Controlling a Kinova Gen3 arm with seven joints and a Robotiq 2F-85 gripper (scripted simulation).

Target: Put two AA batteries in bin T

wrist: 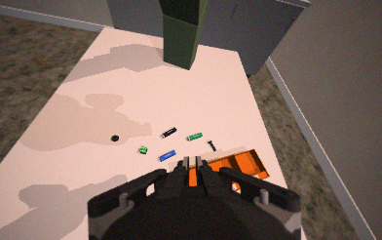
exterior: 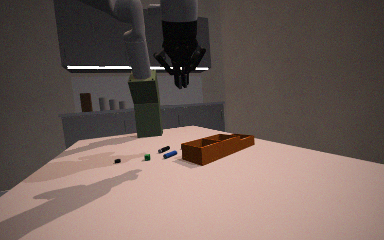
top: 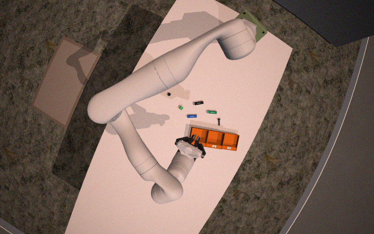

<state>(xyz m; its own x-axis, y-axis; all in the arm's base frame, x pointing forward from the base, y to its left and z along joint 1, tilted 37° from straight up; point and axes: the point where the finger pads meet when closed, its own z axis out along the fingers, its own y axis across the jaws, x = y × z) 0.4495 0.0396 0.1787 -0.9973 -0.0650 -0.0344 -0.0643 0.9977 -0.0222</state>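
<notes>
Three AA batteries lie on the table behind the bin: a black one [top: 198,103], a green one [top: 211,112] and a blue one [top: 191,116]. They also show in the wrist view: black [wrist: 169,132], green [wrist: 195,137], blue [wrist: 167,155]. The orange three-compartment bin [top: 214,139] stands on the table; its small white labels are too small to read. My gripper [top: 195,138] [exterior: 181,83] hangs high above the bin's left end. Its fingers are slightly open with nothing between them [wrist: 192,160].
A small green cube [top: 181,107], a small black round piece [top: 169,94] and a black bolt [top: 218,121] lie near the batteries. The arm's green base block [exterior: 145,107] stands at the table's far end.
</notes>
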